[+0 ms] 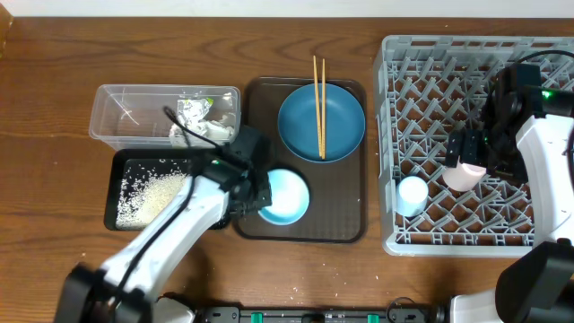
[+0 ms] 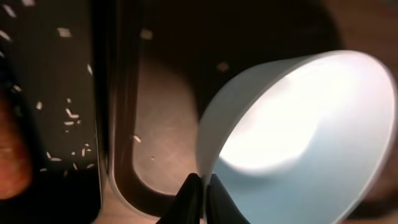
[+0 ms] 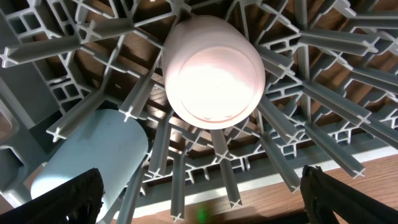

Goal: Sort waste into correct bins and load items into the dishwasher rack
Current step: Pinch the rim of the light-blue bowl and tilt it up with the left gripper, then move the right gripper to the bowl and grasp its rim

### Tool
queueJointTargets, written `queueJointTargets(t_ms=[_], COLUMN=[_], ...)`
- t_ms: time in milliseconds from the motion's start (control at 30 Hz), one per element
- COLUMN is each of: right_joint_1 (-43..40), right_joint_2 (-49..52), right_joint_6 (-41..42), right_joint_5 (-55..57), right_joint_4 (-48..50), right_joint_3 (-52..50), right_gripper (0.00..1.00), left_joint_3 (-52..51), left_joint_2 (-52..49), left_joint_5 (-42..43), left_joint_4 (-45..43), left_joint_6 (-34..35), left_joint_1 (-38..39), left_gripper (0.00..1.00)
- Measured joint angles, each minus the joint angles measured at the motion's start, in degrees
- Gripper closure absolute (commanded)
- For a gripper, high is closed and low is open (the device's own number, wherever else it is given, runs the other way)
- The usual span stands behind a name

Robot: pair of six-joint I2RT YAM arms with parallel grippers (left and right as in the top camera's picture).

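Note:
My left gripper is shut on the near rim of the white-blue bowl, which it holds above the brown serving tray. The blue plate lies at the tray's back with two chopsticks across it. The clear tub holds crumpled tissue. Rice lies in the black tray. In the grey dishwasher rack lie a pink cup and a light blue cup. My right gripper hangs open above the pink cup.
The black tray's edge and the brown tray's raised rim run side by side just left of the bowl. A few rice grains are scattered on both. Bare wooden table lies to the left and along the front.

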State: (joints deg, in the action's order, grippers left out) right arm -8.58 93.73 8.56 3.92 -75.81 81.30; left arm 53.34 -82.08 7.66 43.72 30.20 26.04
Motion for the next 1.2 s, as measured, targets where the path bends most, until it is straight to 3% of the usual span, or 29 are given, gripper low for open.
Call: queueJointTargets(t_ms=[233,433,667,700,733,800,1000,1200], right_joint_1=[0.0,0.0,0.0,0.0,0.0,0.0,4.8,17.7], right_joint_2=[0.0,0.0,0.0,0.0,0.0,0.0,0.0,0.0], right_joint_6=[0.0,1.1,4.4,4.6,4.6,3.6,-0.3,-2.6], right_joint_5=[0.0,-1.1,-12.3,-14.4,-16.5,-22.6,-32.2,-34.5], right_joint_4=[0.0,0.6,-0.5,-1.2,-1.6,-2.1,-2.8,2.3], right_joint_3=[0.0,0.0,0.0,0.0,0.0,0.0,0.0,0.0], right_gripper=[0.01,0.01,0.01,0.09,0.26,0.40,0.47,0.57], left_joint_3=[1.3,1.3,1.3,1.3,1.3,1.3,1.3,1.3], left_joint_2=[10.8,12.5,12.5,12.5,12.5,12.5,12.5,12.5], left_joint_5=[2.7,3.1,5.4,5.8,6.3,7.5,11.5,13.6], left_joint_4=[4.7,5.9,5.3,5.3,5.3,5.3,5.3,6.0], left_joint_6=[-1.7,-2.2,-2.2,-2.2,-2.2,-2.2,-2.2,-2.2], left_joint_1=[0.0,0.0,0.0,0.0,0.0,0.0,0.0,0.0], left_gripper=[0.94,0.94,0.94,0.94,0.94,0.94,0.94,0.94])
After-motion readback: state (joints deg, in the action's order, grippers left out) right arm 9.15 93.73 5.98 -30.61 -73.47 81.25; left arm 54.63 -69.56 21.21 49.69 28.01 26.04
